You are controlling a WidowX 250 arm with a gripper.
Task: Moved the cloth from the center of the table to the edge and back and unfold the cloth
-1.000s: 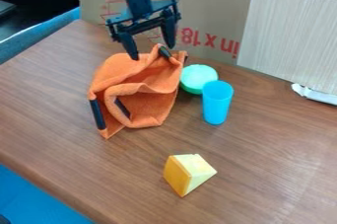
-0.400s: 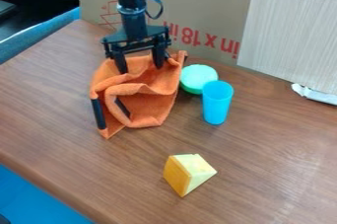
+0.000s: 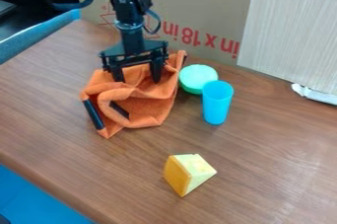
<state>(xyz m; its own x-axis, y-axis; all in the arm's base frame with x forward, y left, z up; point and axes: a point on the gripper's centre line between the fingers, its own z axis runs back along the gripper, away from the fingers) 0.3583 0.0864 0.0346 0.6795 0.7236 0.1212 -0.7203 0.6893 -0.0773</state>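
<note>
We judge this the dragging step: claw (image 3: 138, 80) open at the orange cloth (image 3: 148, 112) (bunched beneath it); next, we should drag the cloth on left, claw still open.

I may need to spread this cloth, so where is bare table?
In the picture, the table is bare left of the orange cloth, between cloth and yellow wedge, and right of the wedge. It is crowded at the cloth's right, by the green object and blue cup, and where the gripper meets the cloth.

Fairly bright, diffuse light; faint glare on table (image 3: 280, 173), lwr rt; top L dark.
</note>
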